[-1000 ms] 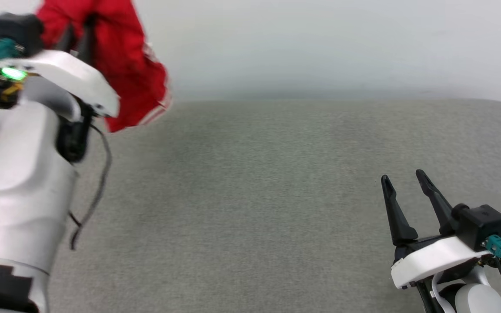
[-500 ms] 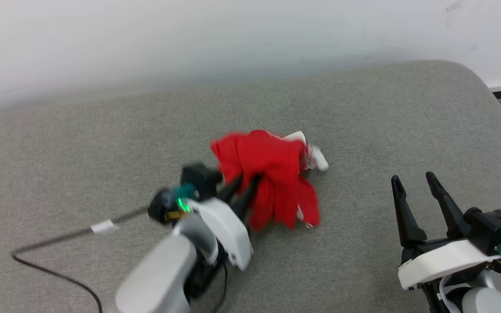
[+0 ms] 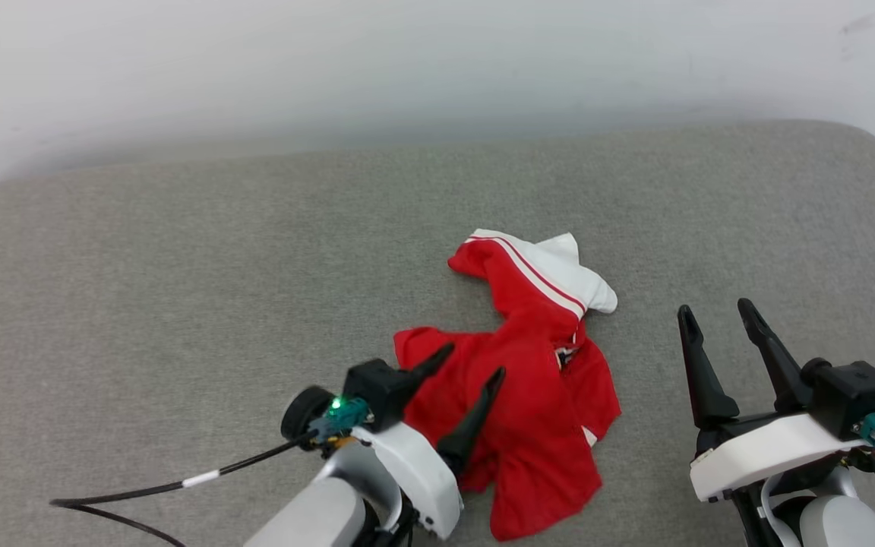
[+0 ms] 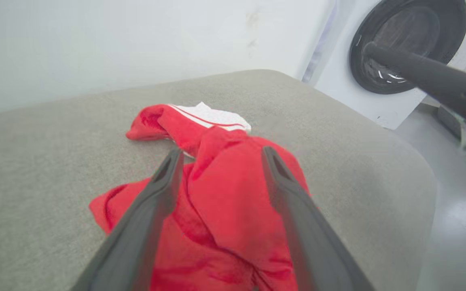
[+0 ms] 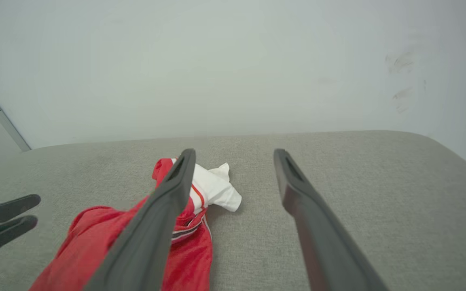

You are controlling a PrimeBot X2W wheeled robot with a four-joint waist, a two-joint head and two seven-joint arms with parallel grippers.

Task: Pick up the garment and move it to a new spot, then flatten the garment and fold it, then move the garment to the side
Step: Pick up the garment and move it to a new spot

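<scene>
I see the shirt (image 3: 529,395) lying crumpled on the grey cushion (image 3: 179,304). My left gripper (image 3: 474,361) hovers over it, fingers spread, gripping nothing. My right gripper (image 3: 715,308) stands beside it, spread and empty.

Laundry room: front-loading washing machine (image 4: 407,28) beside grey cushion (image 3: 179,304).

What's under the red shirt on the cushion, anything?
The garment lies crumpled directly on the grey cushion, which shows all round it. One white sleeve sticks out at the far end. Whatever the heap itself covers is hidden by its folds.
</scene>
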